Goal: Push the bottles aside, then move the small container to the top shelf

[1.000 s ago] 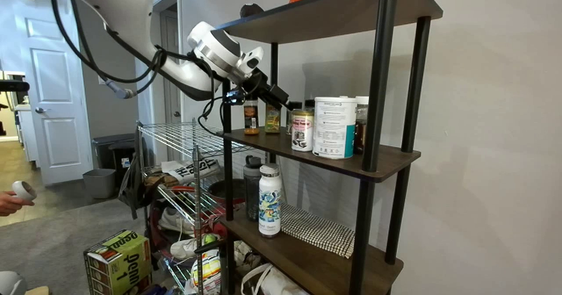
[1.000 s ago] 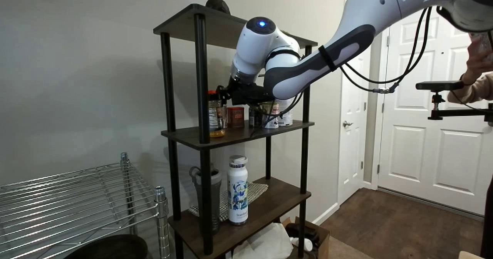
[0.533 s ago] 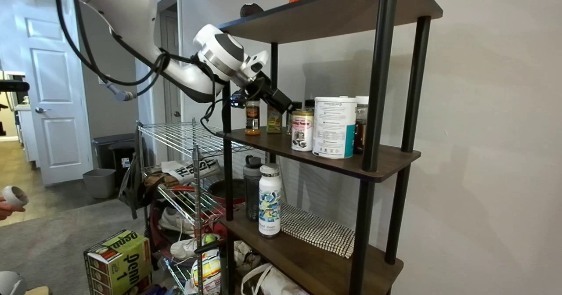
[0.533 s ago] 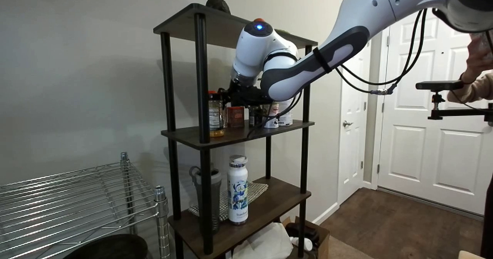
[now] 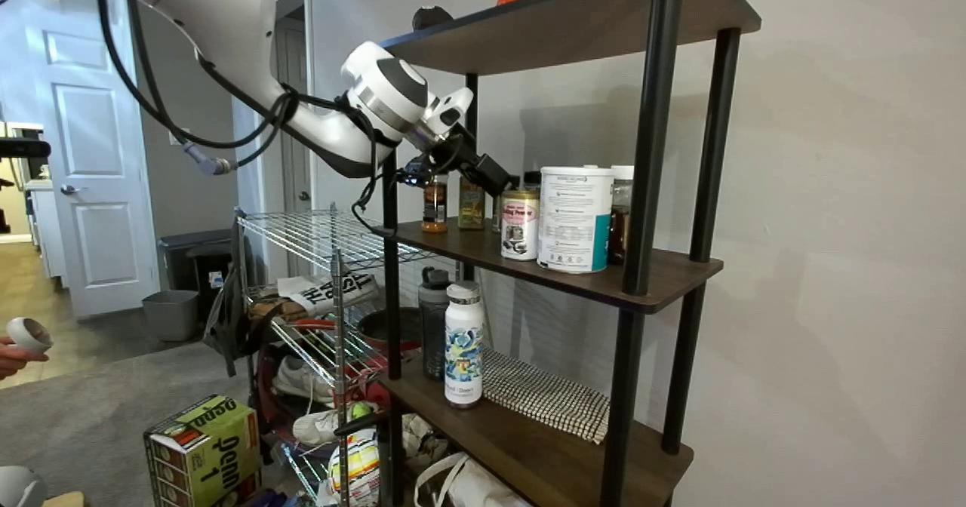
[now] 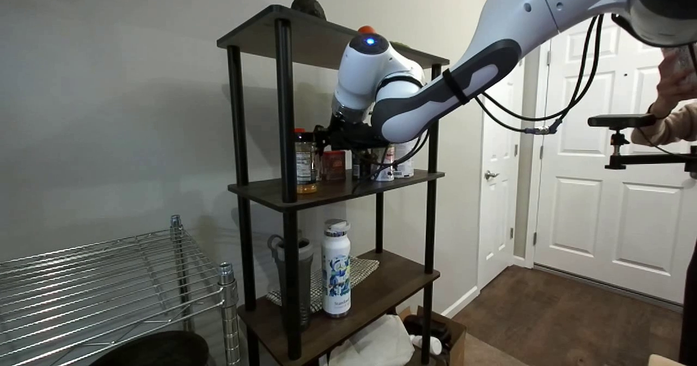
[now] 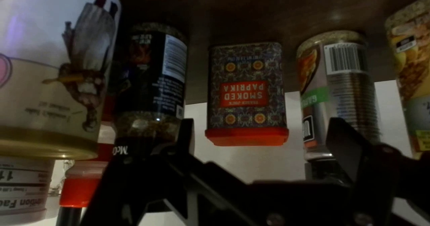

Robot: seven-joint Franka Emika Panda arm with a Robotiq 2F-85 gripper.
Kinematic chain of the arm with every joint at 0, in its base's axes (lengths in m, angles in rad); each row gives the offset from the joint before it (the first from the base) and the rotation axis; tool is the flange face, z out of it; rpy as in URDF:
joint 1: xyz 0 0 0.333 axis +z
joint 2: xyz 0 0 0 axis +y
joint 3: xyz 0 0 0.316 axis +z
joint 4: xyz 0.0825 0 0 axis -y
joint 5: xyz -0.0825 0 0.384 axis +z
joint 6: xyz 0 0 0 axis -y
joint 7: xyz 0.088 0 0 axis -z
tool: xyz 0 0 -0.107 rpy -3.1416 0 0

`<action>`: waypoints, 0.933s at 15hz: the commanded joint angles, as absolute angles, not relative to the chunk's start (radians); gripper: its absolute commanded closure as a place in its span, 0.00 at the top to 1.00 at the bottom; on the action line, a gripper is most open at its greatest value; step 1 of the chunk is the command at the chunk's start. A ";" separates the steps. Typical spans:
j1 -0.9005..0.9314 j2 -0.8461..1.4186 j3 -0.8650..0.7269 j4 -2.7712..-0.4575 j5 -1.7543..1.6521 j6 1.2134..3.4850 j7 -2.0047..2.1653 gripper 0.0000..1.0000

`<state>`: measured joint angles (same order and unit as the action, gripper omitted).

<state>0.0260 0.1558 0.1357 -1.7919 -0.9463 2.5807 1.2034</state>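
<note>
On the board [image 6: 267,191] just below the top shelf [image 5: 573,28], a small red-lidded tin [image 7: 247,91] stands upright between a black-labelled bottle [image 7: 153,81] and a green-banded bottle [image 7: 339,95], with gaps showing on both sides of it. The fingers [image 7: 346,148] are spread wide, nothing gripped, and line up to either side of the tin in the wrist view. You seem to be at the turn from pushing the bottles aside to taking the tin: a path to it looks open. Next, you would likely ease straight ahead until the tin is between the fingers, then close on its sides. Mind the bottles: each finger overlaps one from this angle, and whether they touch cannot be told. Carrying the tin up to the top shelf is yet to come. The tin is boxy, its red lid [image 7: 247,137] on, its dark patterned sides dotted with orange rosettes, and "Smoked Paprika" printed on red, upside down in the wrist view.
</note>
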 commanded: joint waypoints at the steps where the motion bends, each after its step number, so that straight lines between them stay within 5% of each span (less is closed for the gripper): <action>1: 0.058 0.159 0.095 -1.779 -0.880 2.598 1.129 1.00; 14: 0.050 0.212 0.108 -1.724 -0.820 2.619 1.080 1.00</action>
